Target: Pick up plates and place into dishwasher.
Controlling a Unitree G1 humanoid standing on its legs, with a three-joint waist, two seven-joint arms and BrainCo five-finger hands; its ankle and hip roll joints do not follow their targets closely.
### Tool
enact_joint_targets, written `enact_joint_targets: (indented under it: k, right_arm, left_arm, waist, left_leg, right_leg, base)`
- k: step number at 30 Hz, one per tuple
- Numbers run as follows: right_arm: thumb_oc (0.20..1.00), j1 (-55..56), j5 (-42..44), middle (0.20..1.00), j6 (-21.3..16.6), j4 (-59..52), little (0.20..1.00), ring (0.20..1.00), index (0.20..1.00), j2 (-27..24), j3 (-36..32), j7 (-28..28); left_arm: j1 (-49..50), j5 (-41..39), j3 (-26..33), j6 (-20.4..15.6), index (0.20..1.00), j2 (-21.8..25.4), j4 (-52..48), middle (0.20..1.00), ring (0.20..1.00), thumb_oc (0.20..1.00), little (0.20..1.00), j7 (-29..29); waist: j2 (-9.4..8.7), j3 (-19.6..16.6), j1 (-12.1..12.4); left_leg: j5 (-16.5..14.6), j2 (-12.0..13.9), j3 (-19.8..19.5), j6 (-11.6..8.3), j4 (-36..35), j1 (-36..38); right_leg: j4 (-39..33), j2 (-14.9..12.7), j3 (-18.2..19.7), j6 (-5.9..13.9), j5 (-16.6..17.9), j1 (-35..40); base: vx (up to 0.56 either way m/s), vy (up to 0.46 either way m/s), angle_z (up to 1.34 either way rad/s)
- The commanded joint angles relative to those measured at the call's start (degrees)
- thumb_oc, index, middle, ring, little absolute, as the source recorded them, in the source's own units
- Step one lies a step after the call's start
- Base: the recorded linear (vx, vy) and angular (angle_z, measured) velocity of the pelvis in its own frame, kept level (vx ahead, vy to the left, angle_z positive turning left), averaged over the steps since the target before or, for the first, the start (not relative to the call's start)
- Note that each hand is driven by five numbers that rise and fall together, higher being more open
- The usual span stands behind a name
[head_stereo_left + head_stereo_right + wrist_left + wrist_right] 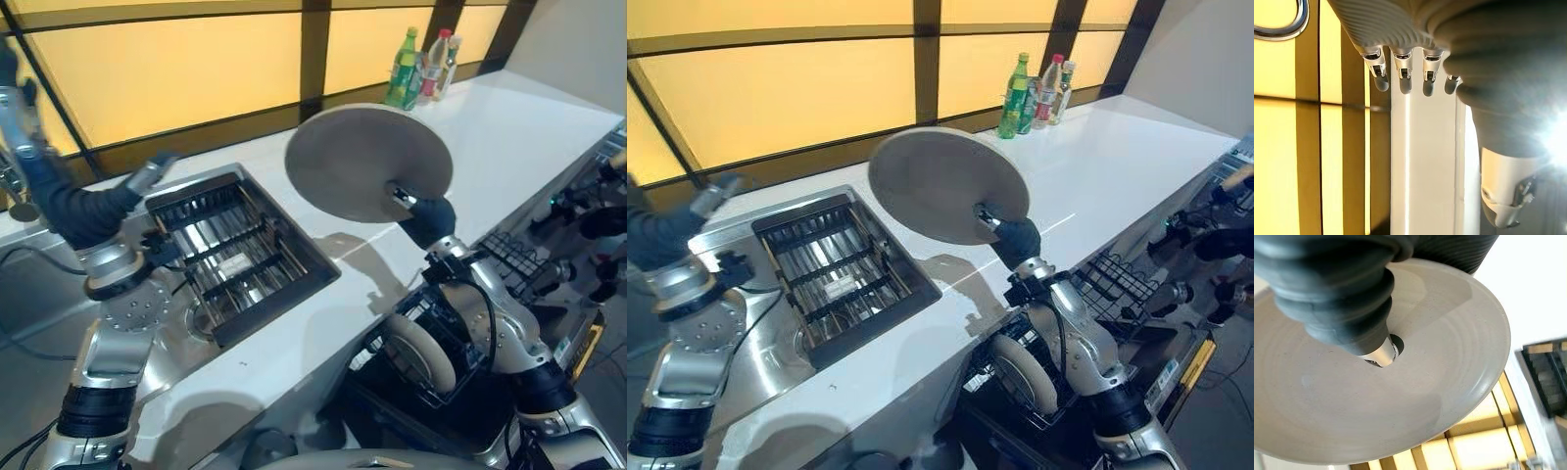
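above white counter (509, 147), right hand (427, 217) pinches plate (367, 162), beside rack (235, 257).

Before me runs a long white glossy countertop (509, 147), extending from near left to far right along a wall of amber backlit panels. Set into its left part is a stainless-steel recessed dishwasher bay (838, 269) holding a dark wire rack with upright tines. Toward the far right end of my counter, close to the panels, stands a tight group of plastic drink bottles (1034, 93), one green, upright and touching.
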Motion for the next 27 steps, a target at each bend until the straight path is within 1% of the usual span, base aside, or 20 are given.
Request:
enact_joint_targets:
  k: [1,4,7,8,10,13,14,15,18,22,25,27]
  right_arm:
    - [0.2,0.1,-2.8,0.2,-5.6,-3.5,0.2,0.2,0.2,-1.4,-4.4,-0.7]
    - [0.2,2.1,-11.4,0.2,-6.7,-2.6,0.2,0.2,0.2,-2.7,-7.5,-5.4]
    - [0.2,4.9,-16.2,0.2,-6.9,-2.0,0.2,0.2,0.2,-3.8,-10.6,-7.5]
    - [0.2,5.9,-19.2,0.2,-7.1,-1.7,0.2,0.2,0.2,-4.1,-11.7,-8.9]
    - [0.2,7.4,-22.8,0.2,-6.7,-1.5,0.2,0.2,0.2,-4.7,-13.2,-11.0]
    - [0.2,9.7,-31.3,0.2,-5.7,-0.4,0.2,0.2,0.2,-5.6,-15.8,-16.2]
    - [0.2,10.4,-32.7,0.2,-5.1,0.3,0.2,0.2,0.2,-6.1,-16.7,-17.6]
    - [0.2,10.7,-32.9,0.2,-5.0,0.6,0.2,0.2,0.2,-6.2,-17.0,-17.9]
    - [0.2,13.3,-39.6,0.2,-5.1,3.5,0.2,0.2,0.2,-6.6,-19.4,-21.9]
    - [0.2,14.6,-44.7,0.2,-3.5,7.5,0.2,0.2,0.2,-7.6,-21.3,-26.4]
    - [0.2,16.0,-45.4,0.2,-2.0,10.1,0.2,0.2,0.2,-8.3,-22.5,-28.2]
    - [0.2,16.7,-47.8,0.2,-1.4,12.1,0.2,0.2,0.2,-8.5,-23.2,-29.5]
  left_arm:
    - [2.1,1.2,1.8,0.1,1.0,3.6,3.8,1.0,1.0,1.0,1.0,1.4]
    - [3.0,1.2,3.2,0.3,1.0,4.0,4.2,1.0,1.0,1.0,1.0,1.2]
    - [4.3,0.9,4.7,0.4,1.0,4.0,4.3,1.0,1.0,1.0,1.0,1.1]
    - [4.9,0.7,5.2,0.6,1.0,4.0,4.5,1.0,1.0,1.0,1.0,0.7]
    - [6.0,0.3,6.1,0.8,1.0,4.4,4.4,1.0,1.0,1.0,1.0,0.4]
    - [7.9,0.0,7.9,1.6,1.0,4.5,4.3,1.0,1.0,1.0,1.0,-0.6]
    - [8.7,-0.2,8.4,1.9,1.0,4.6,4.2,1.0,1.0,1.0,1.0,-0.9]
    - [9.1,-0.2,8.6,1.8,1.0,4.5,4.1,1.0,1.0,1.0,1.0,-0.9]
    - [11.7,-0.2,10.4,2.4,1.0,4.4,4.0,1.0,1.0,1.0,1.0,-1.4]
    - [14.0,-0.1,11.9,3.3,1.0,3.8,3.7,1.0,1.0,1.0,1.0,-2.1]
    - [15.7,-0.4,12.3,4.0,1.0,3.3,3.1,1.0,1.0,1.0,1.0,-2.8]
    - [16.4,-0.7,12.4,4.1,1.0,3.2,3.0,1.0,1.0,1.0,1.0,-3.5]
  waist:
    - [0.24,-4.4,-1.7]
    - [0.56,-4.5,-2.5]
    - [0.93,-4.5,-3.3]
    - [1.05,-4.6,-3.6]
    - [1.3,-4.6,-4.1]
    - [1.81,-4.2,-4.9]
    - [2.02,-4.0,-5.2]
    - [2.13,-3.8,-5.3]
    - [2.64,-2.9,-6.2]
    - [3.19,-2.1,-6.8]
    - [3.73,-1.7,-7.0]
    - [4.08,-1.6,-7.2]
  left_leg:
    - [1.2,-2.0,0.5,2.81,-2.1,1.1]
    - [1.0,-1.8,1.0,2.62,-1.9,1.3]
    - [0.8,-1.6,1.6,2.51,-1.6,1.5]
    - [0.7,-1.5,1.9,2.43,-1.5,1.5]
    - [0.6,-1.3,2.3,2.34,-1.4,1.6]
    - [0.3,-1.0,2.9,2.09,-0.6,1.6]
    - [0.2,-0.9,3.1,2.01,-0.2,1.6]
    - [0.1,-0.9,3.2,1.96,0.0,1.6]
    - [-0.3,-0.4,4.1,1.5,1.0,1.4]
    - [-0.7,0.0,4.7,0.95,1.6,1.4]
    - [-0.8,0.2,5.0,0.58,1.7,1.4]
    - [-0.8,0.1,5.2,0.38,1.7,1.3]
  right_leg:
    - [8.5,-0.5,0.5,0.02,-6.8,0.4]
    - [8.6,-0.4,0.9,-0.14,-6.9,0.4]
    - [9.0,-0.2,1.6,-0.26,-7.1,0.2]
    - [9.1,-0.2,1.8,-0.26,-7.2,0.1]
    - [9.2,-0.1,2.2,-0.3,-7.2,0.0]
    - [9.6,-0.1,3.0,-0.47,-7.4,-0.2]
    - [9.8,-0.1,3.3,-0.52,-7.4,-0.3]
    - [9.9,-0.1,3.4,-0.53,-7.4,-0.4]
    - [9.8,-0.6,4.2,-0.51,-7.2,-0.6]
    - [9.3,-1.2,4.8,-0.33,-6.9,-0.6]
    - [8.7,-1.7,5.0,-0.09,-6.5,-0.5]
    - [8.2,-2.0,5.1,0.19,-6.2,-0.5]
  base:
    - [0.02,-0.005,-0.05]
    - [0.03,-0.01,-0.03]
    - [0.04,-0.024,-0.03]
    - [0.06,-0.038,-0.02]
    - [0.07,-0.04,-0.02]
    - [0.09,-0.043,-0.12]
    - [0.08,-0.026,-0.16]
    - [0.1,-0.032,-0.1]
    - [0.09,-0.019,-0.05]
    - [0.1,0.002,-0.14]
    - [0.11,0.022,-0.07]
    - [0.1,0.039,-0.08]
